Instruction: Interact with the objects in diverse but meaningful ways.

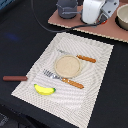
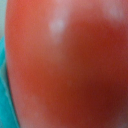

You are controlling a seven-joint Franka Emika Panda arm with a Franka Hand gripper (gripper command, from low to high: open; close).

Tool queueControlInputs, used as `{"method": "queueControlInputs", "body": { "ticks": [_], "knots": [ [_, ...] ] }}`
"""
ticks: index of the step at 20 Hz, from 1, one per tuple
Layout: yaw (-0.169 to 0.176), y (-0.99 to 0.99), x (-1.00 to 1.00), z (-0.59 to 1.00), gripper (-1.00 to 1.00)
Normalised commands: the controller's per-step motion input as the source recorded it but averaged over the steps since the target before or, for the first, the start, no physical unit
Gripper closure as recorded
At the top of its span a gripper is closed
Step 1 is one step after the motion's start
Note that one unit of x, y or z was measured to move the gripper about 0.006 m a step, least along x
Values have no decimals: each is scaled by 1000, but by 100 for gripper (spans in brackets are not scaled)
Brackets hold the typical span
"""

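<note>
A pale striped placemat (image 1: 65,80) lies on a dark table (image 1: 20,45). At its centre sits a round tan plate (image 1: 68,65). At the plate's 2 o'clock lies an orange-handled knife (image 1: 80,57); at 6 o'clock an orange-handled fork (image 1: 64,79). A yellow banana (image 1: 44,90) rests at 7 o'clock. A brown elongated object (image 1: 15,78) lies off the mat at 9 o'clock. The white arm (image 1: 97,10) stands at 1 o'clock over a brown board (image 1: 75,21); its gripper cannot be made out.

Exterior view: a dark table (image 1: 20,35) fills most of the frame. A pale striped placemat (image 1: 95,75) lies angled across the centre. A brown board (image 1: 107,31) occupies the upper right. A black cable (image 1: 37,17) curves across the upper left. Lighting is even.
</note>
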Motion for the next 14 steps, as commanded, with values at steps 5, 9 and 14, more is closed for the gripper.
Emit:
{"method": "queueControlInputs", "body": {
  "ticks": [5,9,14],
  "knots": [
    [111,663,-498,-18,100],
    [105,663,-522,-50,100],
    [102,649,-536,-72,100]
  ]
}}
